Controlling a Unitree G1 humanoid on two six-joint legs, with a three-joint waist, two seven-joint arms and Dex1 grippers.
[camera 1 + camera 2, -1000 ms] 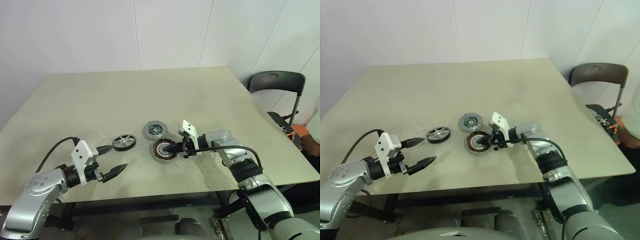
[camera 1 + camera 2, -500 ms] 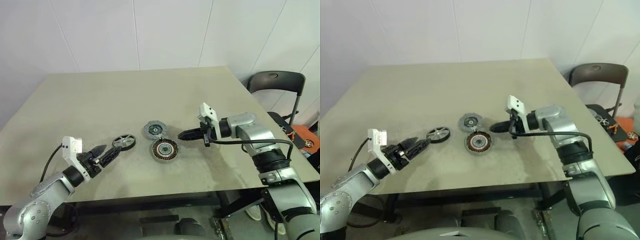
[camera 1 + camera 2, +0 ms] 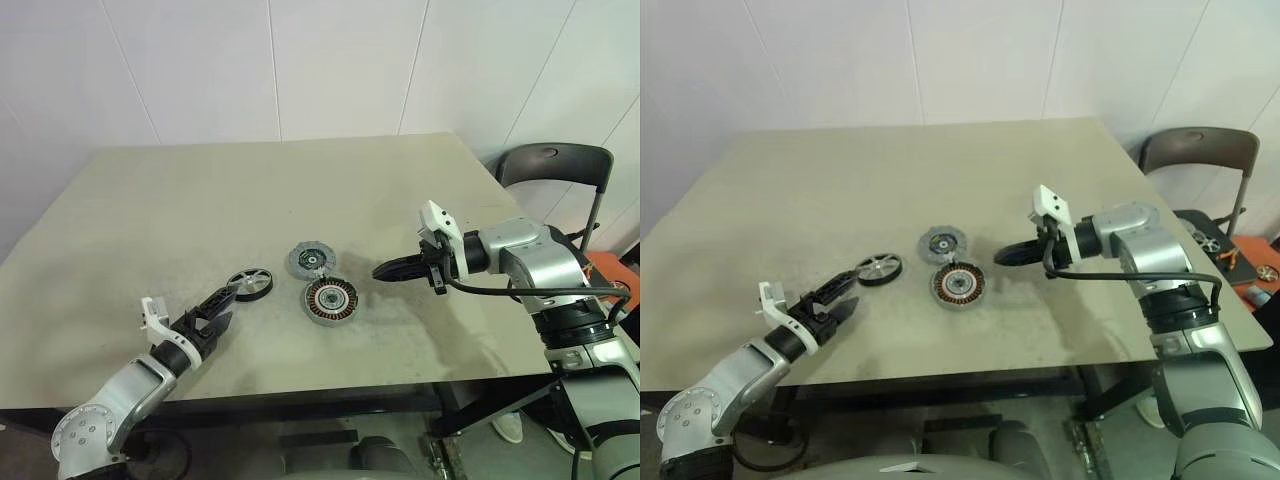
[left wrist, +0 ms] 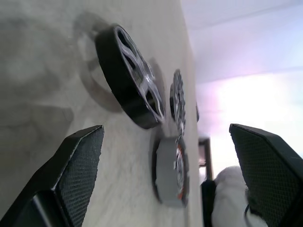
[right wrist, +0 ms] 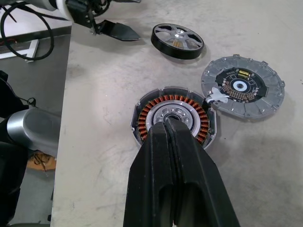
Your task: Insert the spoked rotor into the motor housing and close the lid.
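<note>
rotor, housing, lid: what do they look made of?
Spoked rotor: matte black outer ring, likely rubber or plastic; bright silver spokes and hub look like metal.
Motor housing: grey shell, probably metal or plastic; copper-coloured windings ring a shiny silver centre.
Lid: dull grey ribbed disc, looks like cast metal, possibly plastic; dark circuit-like insert with gold specks at its centre.

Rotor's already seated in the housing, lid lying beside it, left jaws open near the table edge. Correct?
Not quite. The rotor lies flat on the table, apart from the housing, whose windings show bare in the right wrist view. The lid lies beside the housing and the left gripper is open.
</note>
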